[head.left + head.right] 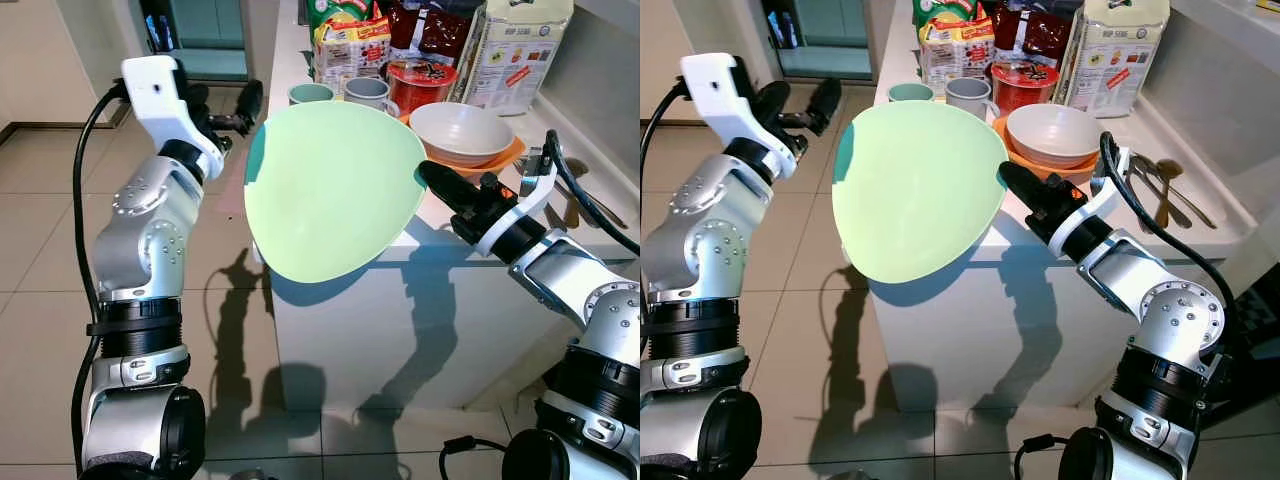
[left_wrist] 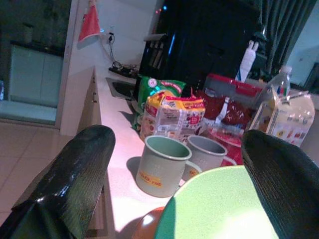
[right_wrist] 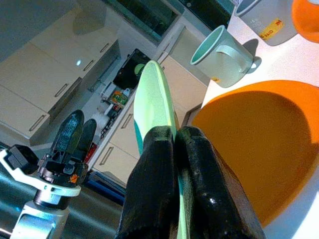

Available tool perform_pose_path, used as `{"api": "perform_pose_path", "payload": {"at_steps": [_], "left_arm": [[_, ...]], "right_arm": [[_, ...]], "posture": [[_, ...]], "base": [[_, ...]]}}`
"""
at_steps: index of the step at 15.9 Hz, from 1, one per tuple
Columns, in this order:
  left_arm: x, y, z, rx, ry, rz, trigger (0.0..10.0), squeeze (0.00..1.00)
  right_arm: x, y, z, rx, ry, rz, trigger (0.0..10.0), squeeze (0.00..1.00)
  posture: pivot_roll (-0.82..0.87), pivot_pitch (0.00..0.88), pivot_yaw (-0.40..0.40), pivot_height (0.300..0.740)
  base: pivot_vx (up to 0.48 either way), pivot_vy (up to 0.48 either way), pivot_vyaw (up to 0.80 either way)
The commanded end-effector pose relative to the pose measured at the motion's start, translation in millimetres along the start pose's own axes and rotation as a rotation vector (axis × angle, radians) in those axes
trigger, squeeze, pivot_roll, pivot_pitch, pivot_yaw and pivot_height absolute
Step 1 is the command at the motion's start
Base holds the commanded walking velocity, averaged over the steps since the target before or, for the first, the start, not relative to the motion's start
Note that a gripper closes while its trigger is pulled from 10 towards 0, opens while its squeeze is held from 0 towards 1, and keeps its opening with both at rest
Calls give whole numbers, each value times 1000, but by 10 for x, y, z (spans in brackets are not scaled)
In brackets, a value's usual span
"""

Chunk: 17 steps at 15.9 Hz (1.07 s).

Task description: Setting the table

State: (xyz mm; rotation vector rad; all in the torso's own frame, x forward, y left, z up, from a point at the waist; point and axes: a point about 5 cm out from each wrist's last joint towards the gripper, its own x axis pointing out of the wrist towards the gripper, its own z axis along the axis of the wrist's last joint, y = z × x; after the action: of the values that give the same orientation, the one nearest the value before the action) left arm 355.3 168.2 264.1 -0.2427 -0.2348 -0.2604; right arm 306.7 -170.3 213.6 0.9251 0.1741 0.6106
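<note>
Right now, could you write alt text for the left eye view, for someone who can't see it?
The right gripper pinches the rim of a pale green round plate, held tilted off the white counter's corner. The left gripper hangs open beside the plate, with mugs, a white bowl and food packets behind.

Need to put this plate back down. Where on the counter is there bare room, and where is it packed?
The right gripper holds the green plate tilted over the counter's near corner. Bare counter lies along the near edge, in front of the stacked bowls and spoons. The back is crowded: two mugs, the noodle cup and food packets. The left gripper hangs off the counter.
</note>
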Motion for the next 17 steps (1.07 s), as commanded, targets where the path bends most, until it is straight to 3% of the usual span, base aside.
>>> {"api": "perform_pose_path", "payload": {"at_steps": [1,3,6,9,10,11,12,14,15,16,17], "left_arm": [[16,-3,31,-23,-10,-13,10000,0],[-17,37,-79,-22,41,4,10000,0],[-20,7,-68,-49,40,-6,10000,0],[-24,48,-165,-164,122,-14,10000,0],[-35,84,-218,-281,130,1,10000,0],[-34,142,-229,-356,114,44,10000,1000],[-31,168,-224,-451,106,41,10000,1000],[-45,239,-279,-528,148,60,10000,1000],[-57,259,-284,-609,144,41,10000,251],[-70,250,-295,-683,153,6,10000,0],[-77,227,-297,-728,156,-32,10000,0]], "right_arm": [[-34,33,61,-2,-43,40,0,0],[-31,-29,92,18,-76,-2,0,0],[-5,-32,105,38,-98,-8,0,0],[20,22,182,84,-147,36,0,0],[18,25,204,97,-160,44,0,0],[22,27,206,99,-163,45,0,0],[30,33,204,98,-161,46,0,0],[24,55,227,114,-177,67,0,0],[22,64,239,123,-185,75,0,0],[17,68,243,130,-189,79,0,0],[16,70,241,135,-192,82,0,0]], "posture": [[16,0,-21,740],[18,0,-22,740],[20,0,-24,740],[25,0,-23,740],[25,0,-23,740],[23,0,-19,740],[25,0,-17,740],[27,0,-10,740],[28,0,-9,740],[28,0,-9,740],[27,0,-6,740]], "base": [[0,0,0],[0,0,0],[0,0,0],[0,0,0],[0,0,0],[0,0,0],[0,0,0],[0,0,0],[0,0,0],[0,0,0],[0,0,0]]}}
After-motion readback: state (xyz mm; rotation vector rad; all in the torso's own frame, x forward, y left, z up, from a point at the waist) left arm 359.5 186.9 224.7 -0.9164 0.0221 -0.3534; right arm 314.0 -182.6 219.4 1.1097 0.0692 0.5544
